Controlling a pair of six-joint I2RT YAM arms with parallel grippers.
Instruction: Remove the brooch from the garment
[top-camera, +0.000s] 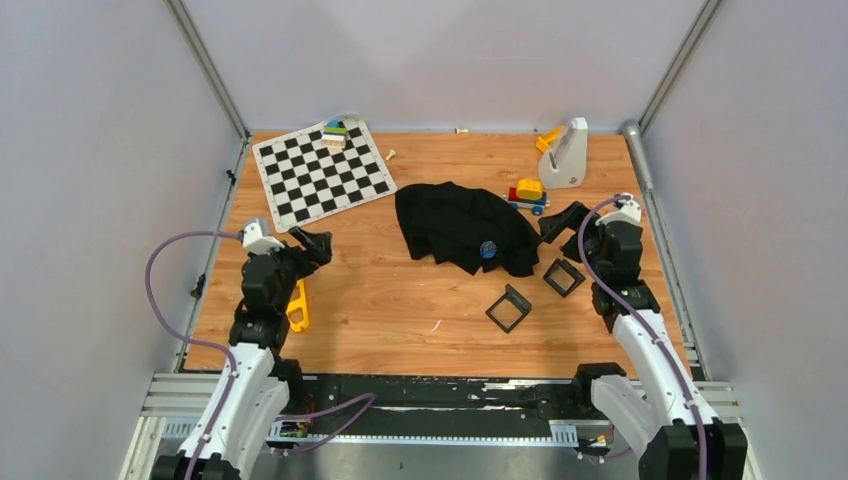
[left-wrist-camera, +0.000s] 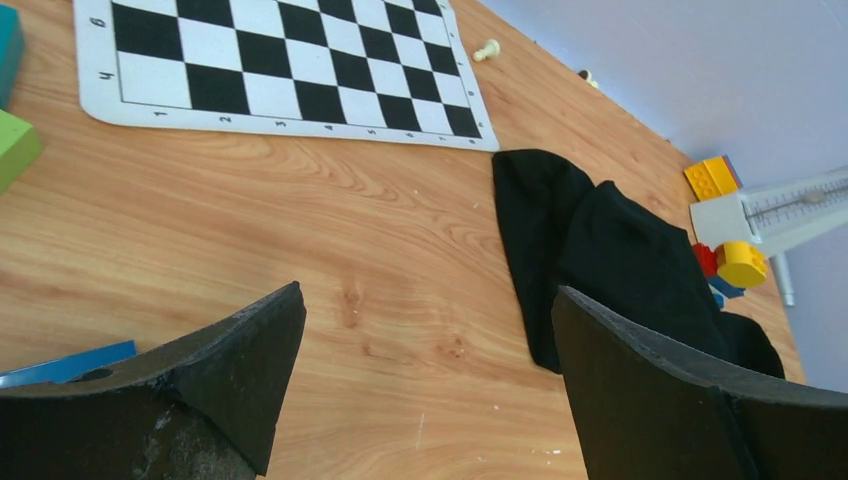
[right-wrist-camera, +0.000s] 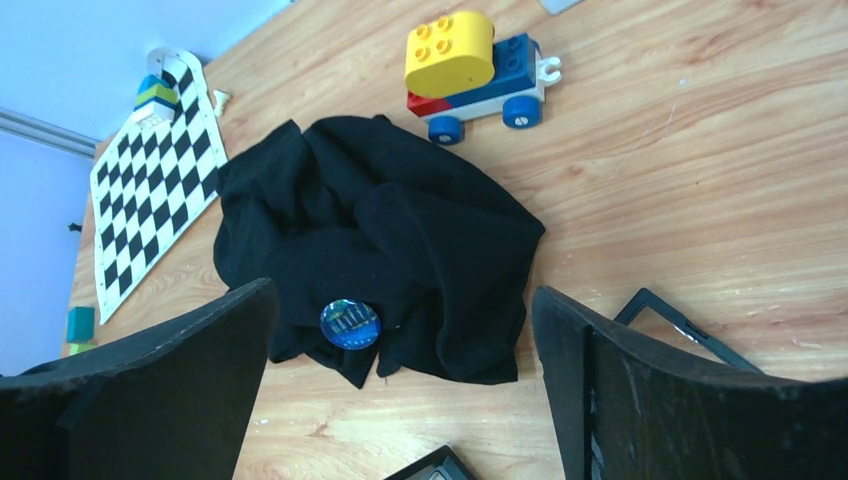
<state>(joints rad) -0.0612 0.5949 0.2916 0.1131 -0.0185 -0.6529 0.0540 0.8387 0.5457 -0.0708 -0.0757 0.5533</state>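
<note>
While the right pincer (right-wrist-camera: 402, 296) hung spread over the counter (right-wrist-camera: 700, 170), the brooch (right-wrist-camera: 349, 323) lay a little ahead and below, in line with its opening, on the near edge of the black garment (right-wrist-camera: 400, 220). The left pincer (left-wrist-camera: 428, 293), spread too, was well apart from the brooch; I judged the right arm nearer, needing only a forward, downward reach.
</note>
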